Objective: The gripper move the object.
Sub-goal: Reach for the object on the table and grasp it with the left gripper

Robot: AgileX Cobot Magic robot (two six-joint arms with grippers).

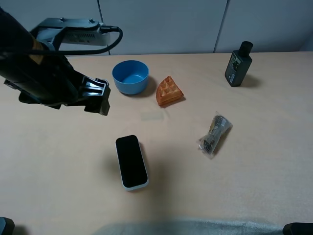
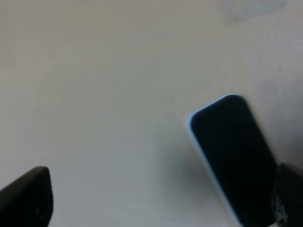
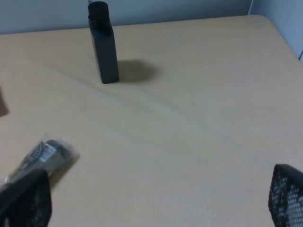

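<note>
lying flat: object (image 1: 131,162) | blue bowl (image 1: 130,77), waffle (image 1: 169,91) behind | cable bag (image 1: 214,134) well apart

a tan table (image 1: 254,171) carries a blue bowl (image 1: 130,76) and orange wedge (image 1: 169,91) at upper centre, a dark bottle-shaped device (image 1: 238,64) upper right, a clear bag (image 1: 215,134) right of centre, and a phone (image 1: 131,162) lower centre.

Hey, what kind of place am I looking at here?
Likely a robot test bench: a bare tan table holds unrelated props, a blue bowl, an orange waffle piece and a phone-like slab, with the left pincer hovering above.
</note>
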